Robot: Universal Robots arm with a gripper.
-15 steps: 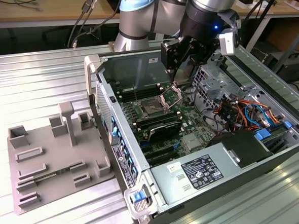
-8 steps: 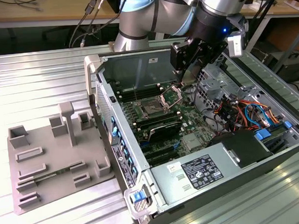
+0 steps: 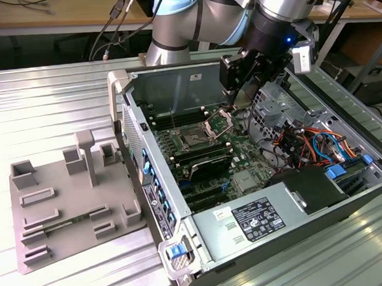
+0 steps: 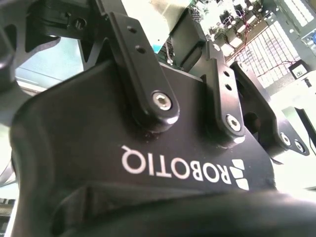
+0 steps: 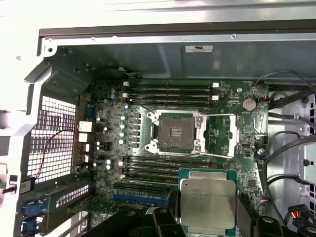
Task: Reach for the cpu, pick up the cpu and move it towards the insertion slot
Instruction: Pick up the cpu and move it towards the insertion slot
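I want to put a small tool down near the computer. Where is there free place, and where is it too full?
Free: the ribbed metal table beyond the grey tray, and the patch before the computer case. Crowded: inside the case, where the gripper hangs over the insertion slot with the cpu at its fingers, beside the cables.

This is looking like a robotics lab or electronics workshop. An opened computer case [image 3: 258,178] is lying on a ribbed metal table [image 3: 46,113], its green circuit board [image 3: 211,148] and coloured cables [image 3: 308,142] showing just below the fingers [image 3: 239,75] of an industrial robot arm [image 3: 190,20]. Well away from the fingers, a grey plastic parts tray [image 3: 71,202] is sitting, and wooden workbenches [image 3: 40,13] with trailing cables are standing behind.
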